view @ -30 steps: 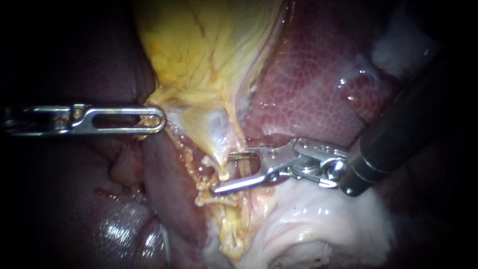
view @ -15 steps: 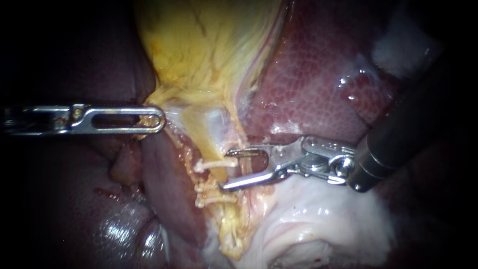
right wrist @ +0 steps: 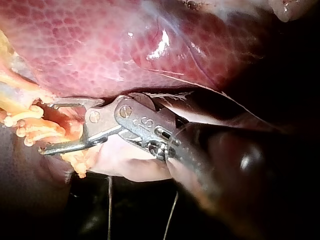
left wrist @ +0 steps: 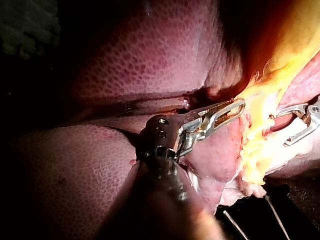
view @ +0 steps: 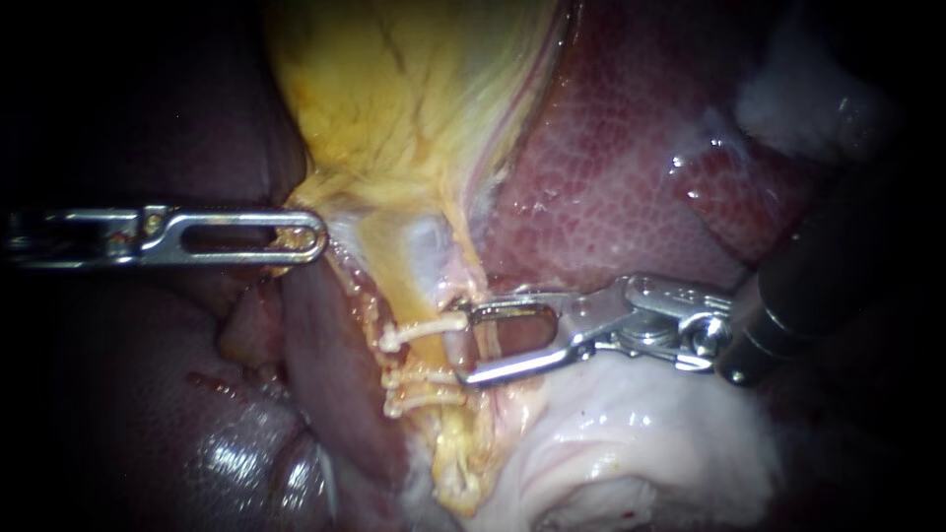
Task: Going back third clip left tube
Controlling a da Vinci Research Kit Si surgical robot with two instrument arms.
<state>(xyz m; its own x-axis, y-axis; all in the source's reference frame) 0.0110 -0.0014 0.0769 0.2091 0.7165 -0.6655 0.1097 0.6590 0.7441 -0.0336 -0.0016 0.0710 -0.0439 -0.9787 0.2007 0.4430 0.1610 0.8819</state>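
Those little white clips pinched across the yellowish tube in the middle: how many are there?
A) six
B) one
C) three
C: three small white clips cross the yellowish tube, one below another, right next to the open jaws of the right instrument.

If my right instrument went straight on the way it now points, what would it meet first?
Probably the clipped tube: the right instrument points at it with open jaws, the upper jaw already close to the top clip. Depth is uncertain here.
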